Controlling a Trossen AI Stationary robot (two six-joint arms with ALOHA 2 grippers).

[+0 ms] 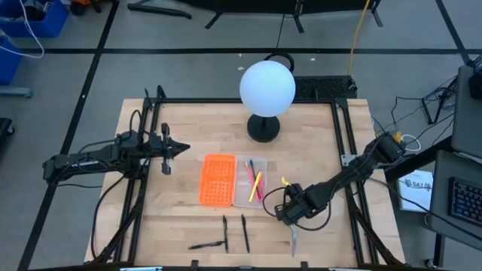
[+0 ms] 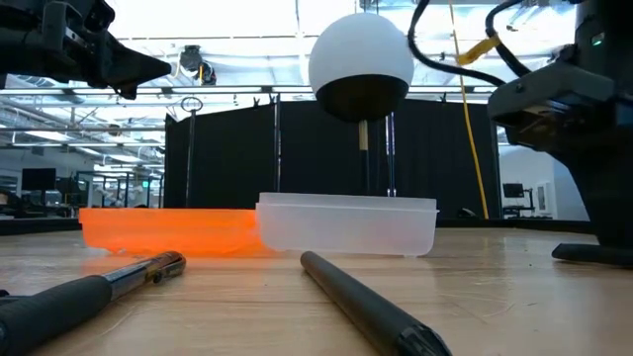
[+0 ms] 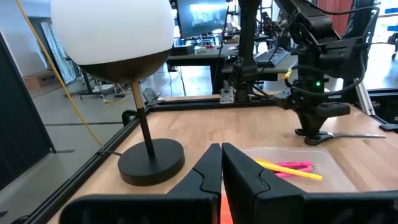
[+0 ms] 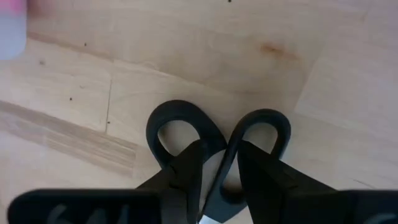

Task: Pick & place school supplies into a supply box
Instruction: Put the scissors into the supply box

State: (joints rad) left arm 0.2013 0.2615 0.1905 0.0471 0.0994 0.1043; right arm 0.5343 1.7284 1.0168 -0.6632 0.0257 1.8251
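Between the two dark fingers of the right gripper (image 4: 217, 180) sit the small silver scissors with black loop handles (image 4: 217, 134); the fingers are around the part where the two loops meet, but the gripper is not yet closed on the scissors, and the loops lie flat on the light wooden table (image 1: 316, 143). From above, this gripper (image 1: 290, 211) is low over the table near its front edge, and the silver blades (image 1: 294, 239) point away from it toward that edge. Just beside the gripper, on the side of the table's middle, stands the small shallow clear plastic supply box (image 1: 242, 197), which holds a thin pink pen (image 1: 251, 179) and a thin yellow pencil (image 1: 257, 185) lying crossed. Touching the box on its far side from the gripper lies an orange perforated plastic rectangle (image 1: 215, 179). Near the front edge, further from the gripper, three thin black pens (image 1: 245, 233) lie on the bare wood, outside the box. Behind the box stands a lamp with a white round globe and a black round base (image 1: 266, 89). Well apart, over the left side of the table, the left gripper (image 1: 181, 149) hovers with its fingers pressed together and nothing between them.
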